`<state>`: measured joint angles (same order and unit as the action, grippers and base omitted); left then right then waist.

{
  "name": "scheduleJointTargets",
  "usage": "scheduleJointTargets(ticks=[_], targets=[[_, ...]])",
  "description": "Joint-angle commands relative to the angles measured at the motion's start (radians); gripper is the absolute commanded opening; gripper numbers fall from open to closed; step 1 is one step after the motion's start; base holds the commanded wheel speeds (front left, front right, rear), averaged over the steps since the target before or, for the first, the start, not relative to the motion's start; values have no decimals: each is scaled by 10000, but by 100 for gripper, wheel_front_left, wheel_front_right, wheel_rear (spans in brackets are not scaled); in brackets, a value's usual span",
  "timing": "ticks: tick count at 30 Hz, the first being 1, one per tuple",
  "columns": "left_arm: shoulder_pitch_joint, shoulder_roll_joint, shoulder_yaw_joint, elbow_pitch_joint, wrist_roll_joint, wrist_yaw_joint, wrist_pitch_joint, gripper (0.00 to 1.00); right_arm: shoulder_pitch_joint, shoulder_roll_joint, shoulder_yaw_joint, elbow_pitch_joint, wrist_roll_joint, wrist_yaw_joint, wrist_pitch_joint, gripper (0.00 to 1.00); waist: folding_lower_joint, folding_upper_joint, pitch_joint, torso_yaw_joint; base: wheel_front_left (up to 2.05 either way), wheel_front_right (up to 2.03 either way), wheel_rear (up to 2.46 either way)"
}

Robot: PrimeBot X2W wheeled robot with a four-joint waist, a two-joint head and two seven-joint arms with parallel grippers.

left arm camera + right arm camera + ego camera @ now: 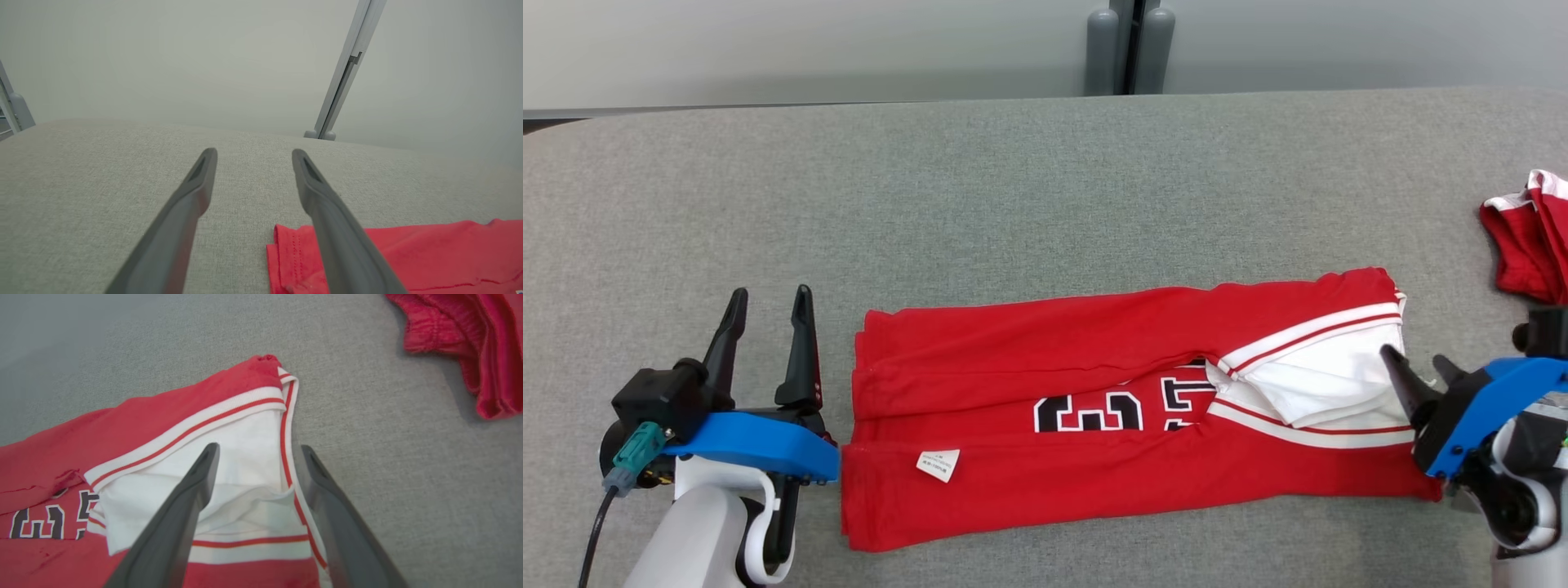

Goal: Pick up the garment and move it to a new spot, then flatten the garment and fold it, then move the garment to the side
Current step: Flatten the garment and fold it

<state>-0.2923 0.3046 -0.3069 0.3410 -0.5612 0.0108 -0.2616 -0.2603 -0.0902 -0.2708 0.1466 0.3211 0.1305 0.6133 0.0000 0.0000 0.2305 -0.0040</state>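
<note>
- A red jersey point(1127, 408) lies folded into a long band across the lower middle of the head view, on the grey bench point(1013, 188). Its number is partly hidden where the flaps meet.
- The left jaws stand wide and empty at lower left, just beside the hem end. The right jaws, also wide and empty, are at lower right by the white-trimmed end.
- The flaps are loose and meet unevenly, so lifting by a single layer would likely let the fold fall open.
- The white end is rumpled, so the right jaws could pinch the trim alone and drag the band crooked.
- The left jaws point mostly at bare bench, and closing there would likely miss the cloth.
- A second red garment point(1531, 245) lies near, at the right edge. Moving the jersey that way could snag it.
</note>
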Motion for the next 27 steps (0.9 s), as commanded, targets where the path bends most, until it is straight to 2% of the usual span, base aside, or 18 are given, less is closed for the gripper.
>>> scheduleJointTargets(ticks=[1,9,15,16,17,18,19,22,27], targets=[[-136,-81,97,15,139,-69,-42,100,-232,90,-28,373,-230,6,-106,100,0,0,5,36,0,0,0],[85,-381,497,133,426,-335,-44,100,-862,188,-384,2216,-1513,6,-630,100,0,0,-15,218,0,0,0],[164,-535,596,278,588,-504,-44,100,-1146,335,-220,3373,-1716,7,-559,100,0,0,-105,272,0,0,0],[184,-554,617,294,618,-533,-44,100,-1170,355,-177,3505,-1634,12,-542,96,0,0,-126,267,0,0,0],[184,-554,617,294,618,-533,-44,100,-1170,355,-177,3505,-1634,12,-542,96,0,0,-126,267,0,0,0],[202,-584,642,301,632,-536,-44,100,-1188,372,-76,3618,-1533,16,-517,43,0,0,-145,261,0,0,0],[218,-609,673,298,641,-554,-44,100,-1198,387,47,3699,-1425,16,-511,0,0,0,-165,248,0,0,0],[310,-653,817,298,710,-586,-45,100,-1162,266,298,3690,-1093,15,-629,0,0,0,-259,176,0,0,0],[519,-703,962,328,751,-636,-45,100,-854,-251,317,2807,-689,4,-920,0,0,0,-456,63,0,0,0]])
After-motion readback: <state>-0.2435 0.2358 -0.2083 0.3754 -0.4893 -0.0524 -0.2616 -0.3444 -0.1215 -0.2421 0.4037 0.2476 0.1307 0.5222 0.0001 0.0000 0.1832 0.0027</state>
